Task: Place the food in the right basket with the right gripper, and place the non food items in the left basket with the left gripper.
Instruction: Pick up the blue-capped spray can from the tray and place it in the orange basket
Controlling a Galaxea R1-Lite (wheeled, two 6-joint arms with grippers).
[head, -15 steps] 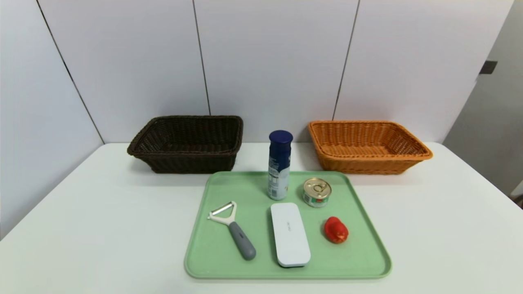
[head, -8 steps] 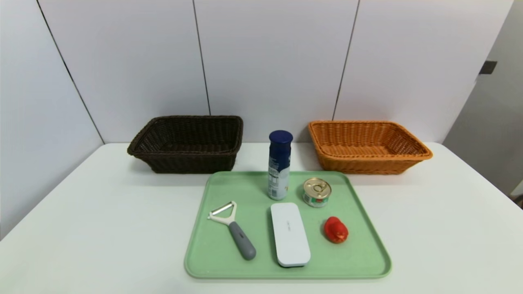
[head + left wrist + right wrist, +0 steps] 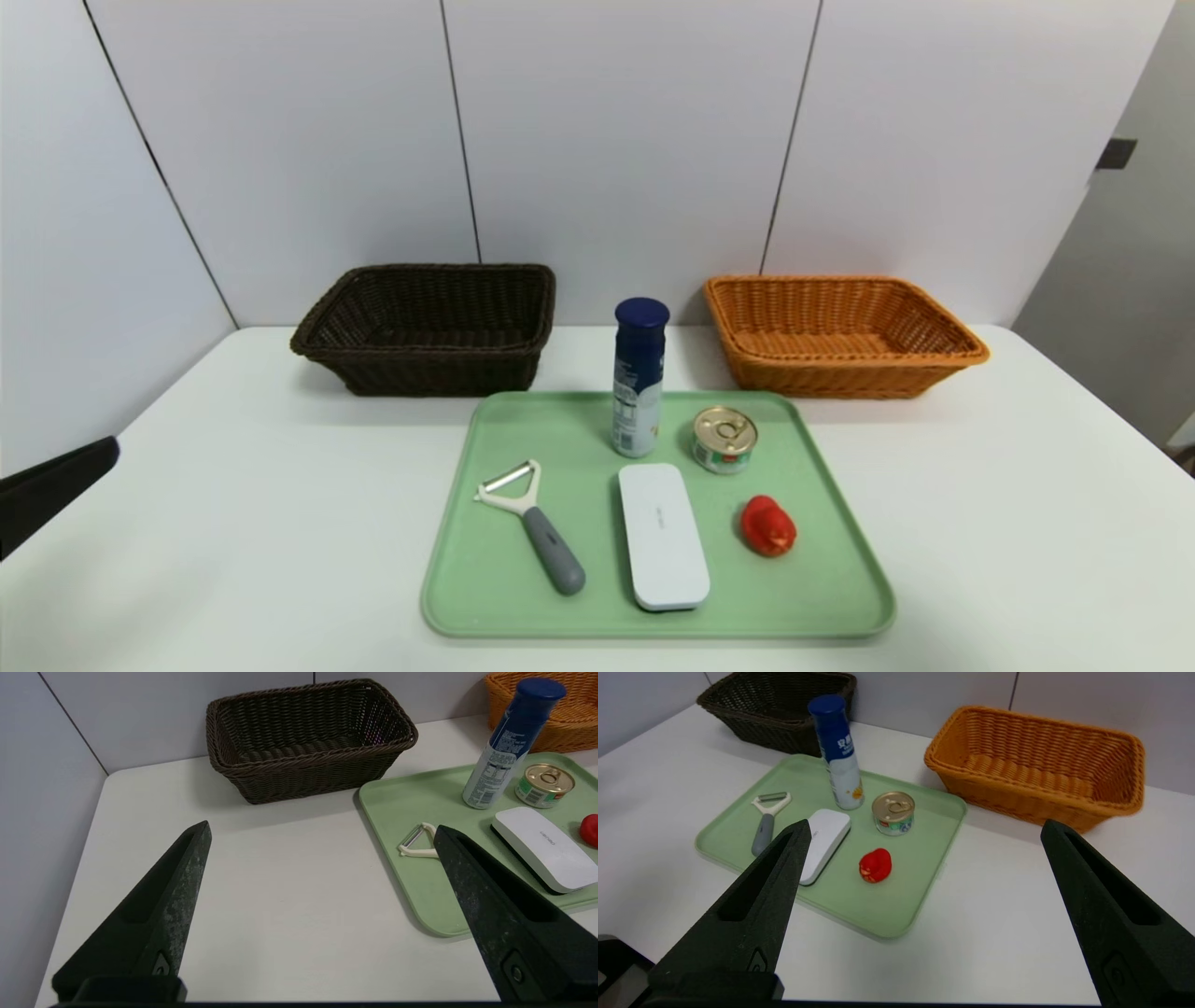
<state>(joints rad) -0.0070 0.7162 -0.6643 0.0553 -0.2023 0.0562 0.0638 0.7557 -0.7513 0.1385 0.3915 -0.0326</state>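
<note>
while the tray [image 3: 485, 597] and its items sit unmoved, the left gripper [image 3: 322, 833] has entered at the head view's left edge; both grippers' fingers [image 3: 752, 919] gape wide, empty.

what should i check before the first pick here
1. Left tool open, nothing held: ok
2. Right tool open, nothing held: ok
3. Dark basket and orange basket hold nothing: ok
4. Bottle upright on the tray, beside the can: ok
5. Peeler, white case and red object apart from one another: ok
6. Either tool near an item: not ok, both short of the tray
</note>
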